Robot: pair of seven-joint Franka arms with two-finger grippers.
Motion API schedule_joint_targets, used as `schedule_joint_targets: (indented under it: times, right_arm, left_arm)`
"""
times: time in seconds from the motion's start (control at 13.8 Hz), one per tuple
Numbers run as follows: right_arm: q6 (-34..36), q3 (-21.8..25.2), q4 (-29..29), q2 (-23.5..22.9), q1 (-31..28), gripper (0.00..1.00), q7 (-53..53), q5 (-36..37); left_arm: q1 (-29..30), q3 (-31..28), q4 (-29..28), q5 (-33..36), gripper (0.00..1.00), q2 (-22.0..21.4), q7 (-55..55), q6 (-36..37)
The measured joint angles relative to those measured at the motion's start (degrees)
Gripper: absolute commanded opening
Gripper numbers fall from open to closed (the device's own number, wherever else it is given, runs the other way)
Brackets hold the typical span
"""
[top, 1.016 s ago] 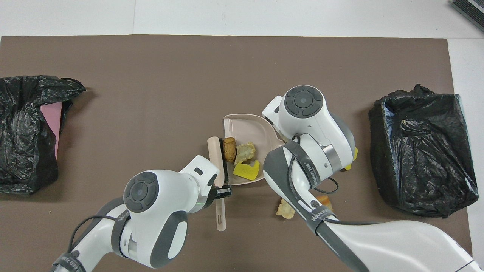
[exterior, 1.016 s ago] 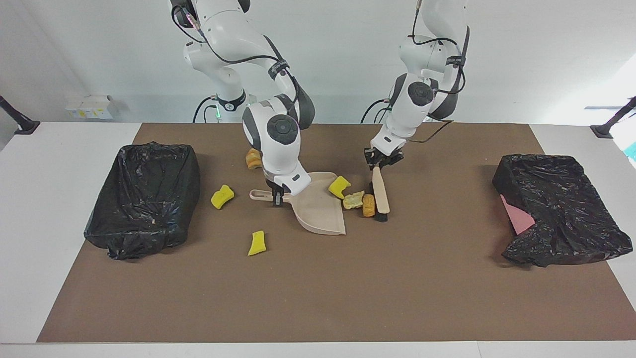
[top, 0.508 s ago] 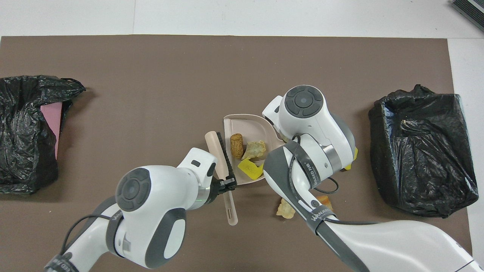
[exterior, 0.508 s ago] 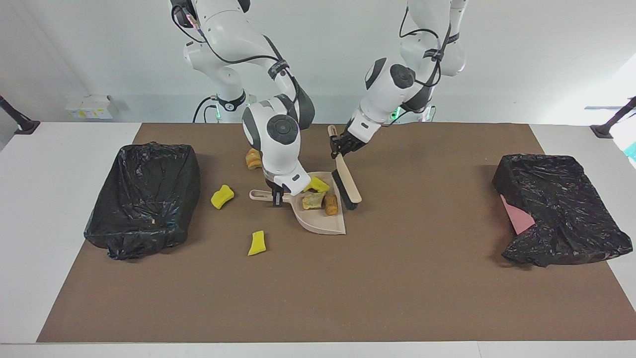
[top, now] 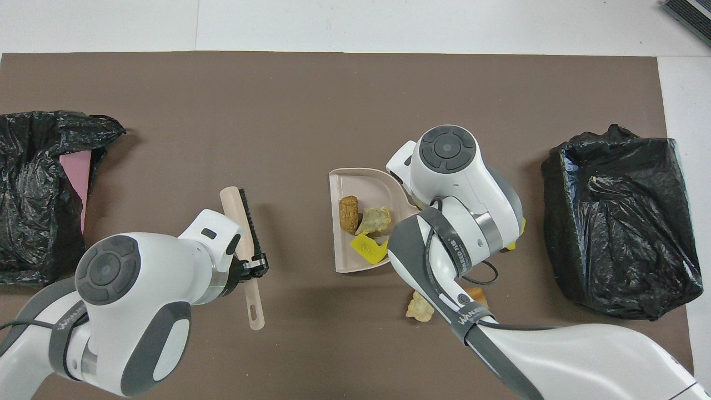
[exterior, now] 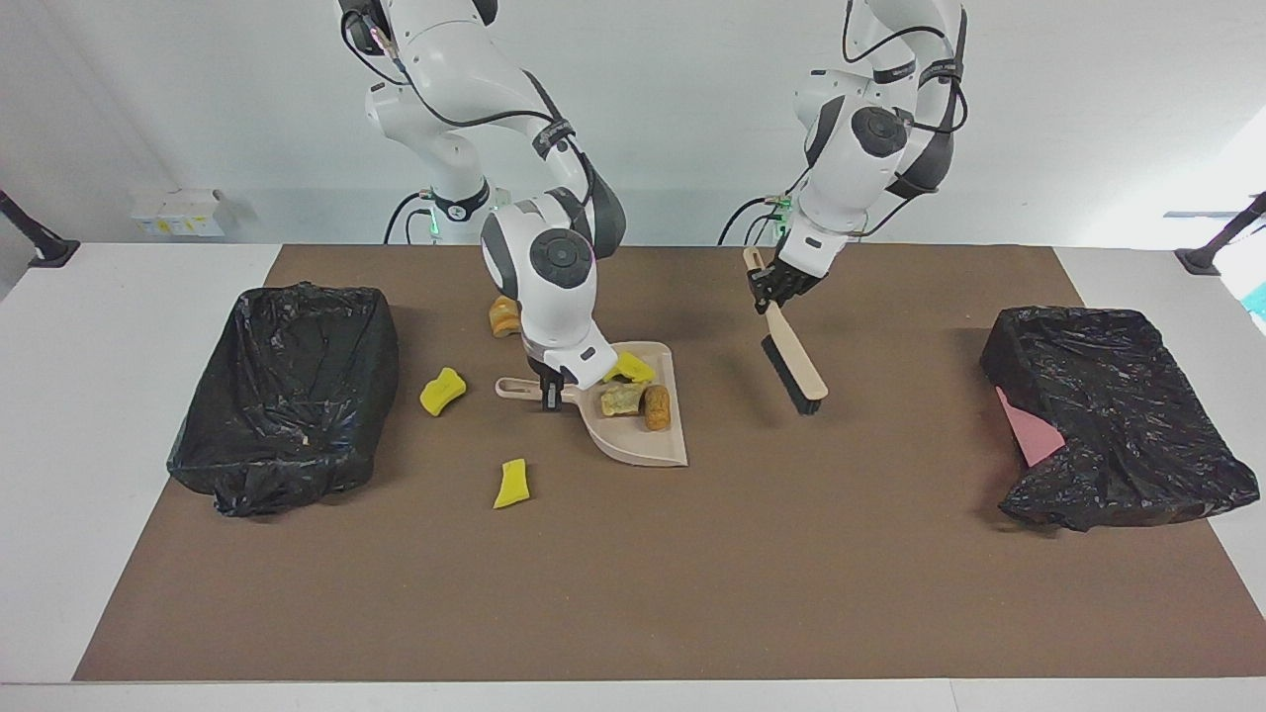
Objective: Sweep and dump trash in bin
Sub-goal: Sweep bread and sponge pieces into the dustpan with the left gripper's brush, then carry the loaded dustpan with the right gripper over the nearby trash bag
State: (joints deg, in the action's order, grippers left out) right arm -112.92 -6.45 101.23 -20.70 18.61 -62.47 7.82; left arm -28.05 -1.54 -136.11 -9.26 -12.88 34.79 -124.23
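Observation:
A beige dustpan (exterior: 641, 440) (top: 358, 183) lies mid-table with three pieces of trash in it: a yellow chunk (exterior: 630, 368) (top: 367, 248), a tan lump (exterior: 621, 399) (top: 373, 220) and an orange-brown lump (exterior: 657, 406) (top: 348, 214). My right gripper (exterior: 550, 391) is shut on the pan's handle; the overhead view hides it under the arm. My left gripper (exterior: 776, 287) (top: 253, 266) is shut on the handle of a brush (exterior: 796, 361) (top: 244, 222), held slanted over the mat, bristle end down, toward the left arm's end from the pan. Loose trash: yellow chunks (exterior: 442, 391) (exterior: 512, 484) and an orange lump (exterior: 504, 316).
A bin lined with a black bag (exterior: 287, 391) (top: 616, 222) stands at the right arm's end. A second black-bagged bin (exterior: 1108, 415) (top: 33, 194), with pink showing, stands at the left arm's end. A tan lump (top: 419, 308) and an orange one (top: 477, 294) lie under the right arm.
The left gripper pushed three scraps into the dustpan with the brush, then carried the brush away toward the left arm's end. The right arm and the pan have stayed put.

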Motion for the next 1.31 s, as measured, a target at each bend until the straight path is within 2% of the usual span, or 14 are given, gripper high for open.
schedule_joint_targets:
  times: [0.29, 0.58, 0.73, 0.94, 1.31]
  right_arm:
    - [0.0, 0.0, 0.0, 0.0, 0.0, 0.0, 0.0, 0.0]
    - [0.0, 0.2, 0.0, 0.5, -1.9, 0.0, 0.0, 0.0]
    - [0.1, 0.3, -0.1, 2.2, -5.0, 0.0, -0.1, 0.0]
    - [1.5, 0.3, 0.0, 6.3, -10.3, 0.0, -4.6, 0.0]
    - [5.1, 0.3, 0.3, 12.5, -20.7, 0.0, -16.3, 0.0]
  left_arm:
    - [3.1, 0.1, -3.7, 6.0, 0.0, -2.4, 0.4, 0.5]
    - [12.5, 0.0, -5.3, 16.4, 0.0, -4.1, 0.4, 5.4]
    - [16.6, 0.0, -6.7, 21.1, 0.0, -5.5, 0.3, 7.3]
    - [21.3, 0.0, -8.5, 24.6, 0.0, -7.1, -0.9, 8.5]
    - [22.4, 0.9, -9.2, 25.2, 0.0, -7.4, -6.4, 8.3]
